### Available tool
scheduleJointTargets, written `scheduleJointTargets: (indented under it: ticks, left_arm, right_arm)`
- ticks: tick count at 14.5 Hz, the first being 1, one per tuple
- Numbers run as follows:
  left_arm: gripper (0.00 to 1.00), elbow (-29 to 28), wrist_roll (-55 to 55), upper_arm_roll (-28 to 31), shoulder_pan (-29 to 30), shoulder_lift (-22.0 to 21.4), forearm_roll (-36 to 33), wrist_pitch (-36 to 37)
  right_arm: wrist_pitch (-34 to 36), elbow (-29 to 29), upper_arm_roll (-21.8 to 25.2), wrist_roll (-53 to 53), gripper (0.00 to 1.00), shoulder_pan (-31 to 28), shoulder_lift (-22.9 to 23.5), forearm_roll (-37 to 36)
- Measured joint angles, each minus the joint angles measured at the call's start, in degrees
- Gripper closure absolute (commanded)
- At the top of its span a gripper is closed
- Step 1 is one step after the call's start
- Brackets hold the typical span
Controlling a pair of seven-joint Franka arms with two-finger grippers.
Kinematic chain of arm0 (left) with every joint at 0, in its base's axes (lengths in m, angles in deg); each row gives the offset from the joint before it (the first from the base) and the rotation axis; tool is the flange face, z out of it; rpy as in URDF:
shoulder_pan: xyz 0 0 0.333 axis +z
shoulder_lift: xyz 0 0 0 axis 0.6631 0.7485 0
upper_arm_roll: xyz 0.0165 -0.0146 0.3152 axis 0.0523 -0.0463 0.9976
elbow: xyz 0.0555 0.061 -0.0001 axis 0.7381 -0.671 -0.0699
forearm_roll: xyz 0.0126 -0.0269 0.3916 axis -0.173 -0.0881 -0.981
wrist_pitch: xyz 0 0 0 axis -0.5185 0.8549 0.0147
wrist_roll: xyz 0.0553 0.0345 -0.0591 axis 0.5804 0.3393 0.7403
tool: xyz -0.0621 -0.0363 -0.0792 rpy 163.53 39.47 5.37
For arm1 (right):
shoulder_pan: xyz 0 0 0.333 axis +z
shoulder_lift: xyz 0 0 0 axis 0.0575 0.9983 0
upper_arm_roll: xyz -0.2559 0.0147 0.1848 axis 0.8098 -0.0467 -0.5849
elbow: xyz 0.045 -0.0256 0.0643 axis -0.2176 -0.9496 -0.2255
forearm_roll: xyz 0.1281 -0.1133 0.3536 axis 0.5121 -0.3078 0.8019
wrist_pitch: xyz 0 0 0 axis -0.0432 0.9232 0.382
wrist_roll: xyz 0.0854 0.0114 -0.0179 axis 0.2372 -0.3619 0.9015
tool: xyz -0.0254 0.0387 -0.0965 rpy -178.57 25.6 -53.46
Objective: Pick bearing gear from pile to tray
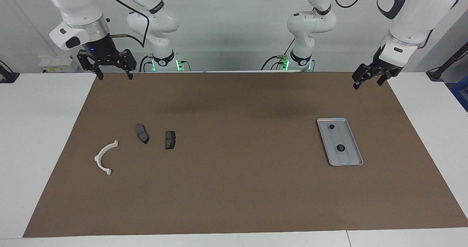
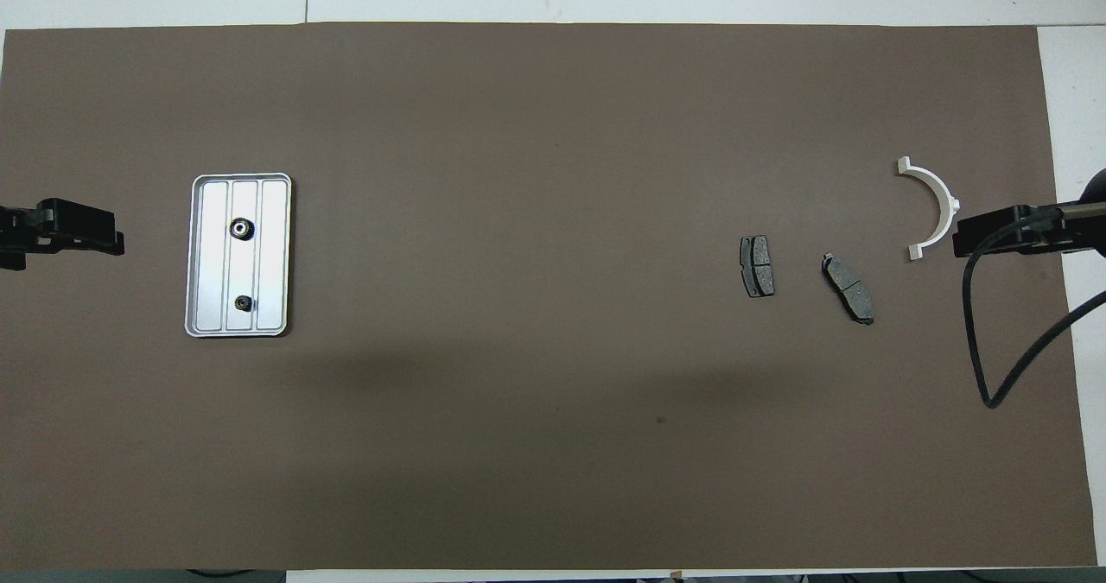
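The silver tray lies toward the left arm's end of the table. Two small black round pieces lie in it, also seen in the overhead view. Toward the right arm's end lie a white half-ring bracket and two dark grey brake pads. My right gripper is open and empty, raised over the mat's edge. My left gripper is open and empty, raised over the mat's edge.
A brown mat covers most of the white table. A black cable hangs from the right arm over the mat's end.
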Motion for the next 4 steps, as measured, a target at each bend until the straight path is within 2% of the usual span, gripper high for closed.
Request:
scheduleJointTargets:
  ticks: [4]
  left_arm:
    - [0.00, 0.5, 0.0, 0.0, 0.0, 0.0, 0.0, 0.6]
  right_arm:
    - [0.0, 0.0, 0.0, 0.0, 0.00, 0.0, 0.0, 0.0]
